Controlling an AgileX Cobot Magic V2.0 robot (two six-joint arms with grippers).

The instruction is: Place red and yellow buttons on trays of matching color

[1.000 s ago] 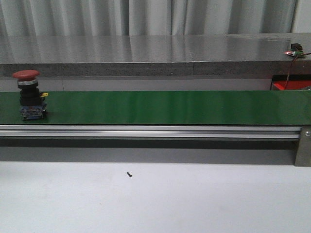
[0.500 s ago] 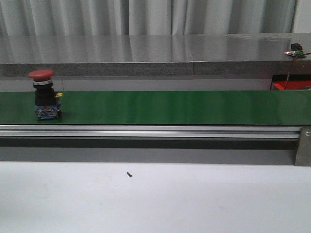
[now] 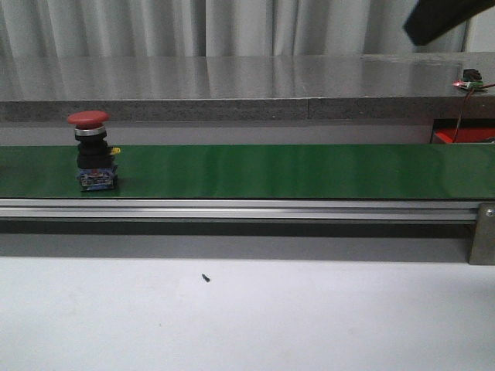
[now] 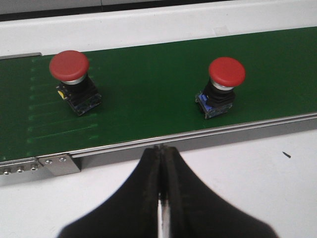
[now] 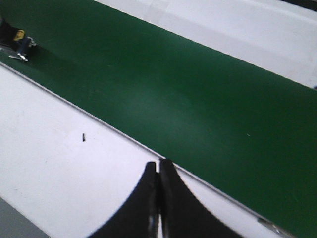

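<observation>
**Two red buttons on belt, both end effectors closed and empty**

Front view: one red button (image 3: 94,151) stands upright on the green belt (image 3: 294,170), near its left end. Mushroom cap on top, black body, blue base. Alu rail (image 3: 232,209) runs along the belt's near edge. White surface (image 3: 309,317) in foreground, w/ a small dark speck (image 3: 206,277) on it. Red item (image 3: 456,137), partly hidden, at far right behind the belt; can't tell what it is. Dark arm part (image 3: 441,19) in upper right corner, blurred.

Left wrist view: left end effector (image 4: 160,163) closed, fingers together, nothing held. It sits over the white surface just beside the rail. Two red buttons on the belt, well apart: button A (image 4: 74,82) near the belt end bracket (image 4: 59,165), button B (image 4: 222,85) further along. Both upright, neither touched.

Right wrist view: right end effector (image 5: 158,173) closed, empty, over the white surface at the belt edge. Part of a button base (image 5: 15,42) shows at the frame corner, well apart from it.
</observation>
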